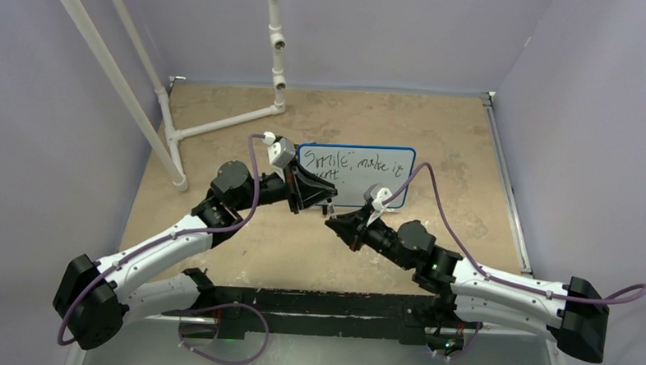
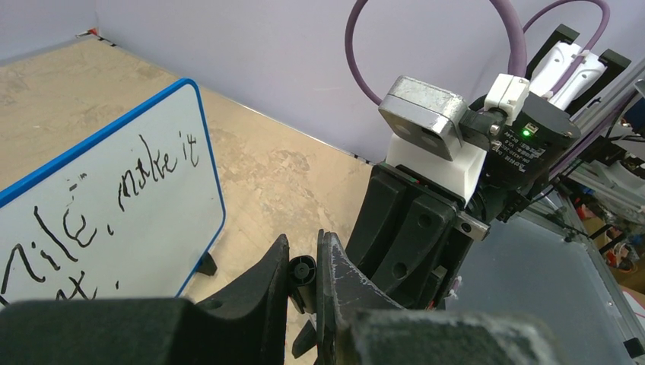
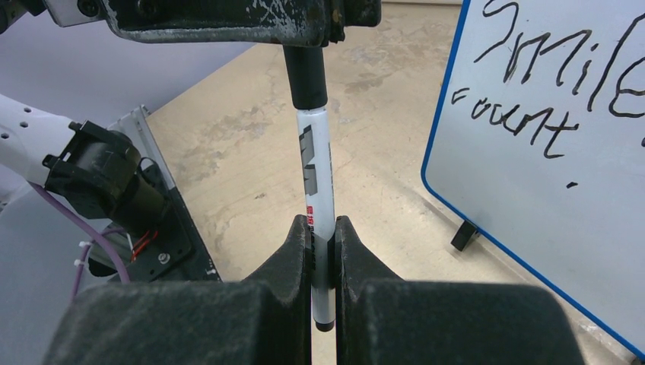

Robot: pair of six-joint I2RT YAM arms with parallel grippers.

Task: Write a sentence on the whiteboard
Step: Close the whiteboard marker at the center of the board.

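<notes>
Whiteboard (image 1: 356,192) stands upright mid-table (image 1: 223,129), long side running left-right, face toward arm bases. Sentence (image 1: 353,162) in two lines reads "Smile, make it / count". Only top view shows whole board. Only right wrist view shows marker (image 3: 317,175) full length: white barrel pinched tight in right gripper (image 3: 323,236), black cap (image 3: 306,76) clamped in left gripper (image 2: 304,262). Barrel print unreadable.

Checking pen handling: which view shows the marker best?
Right wrist: the marker runs full length from the right gripper up to its black cap in the left gripper. Left wrist shows only the cap's end; top external hardly resolves it.
</notes>
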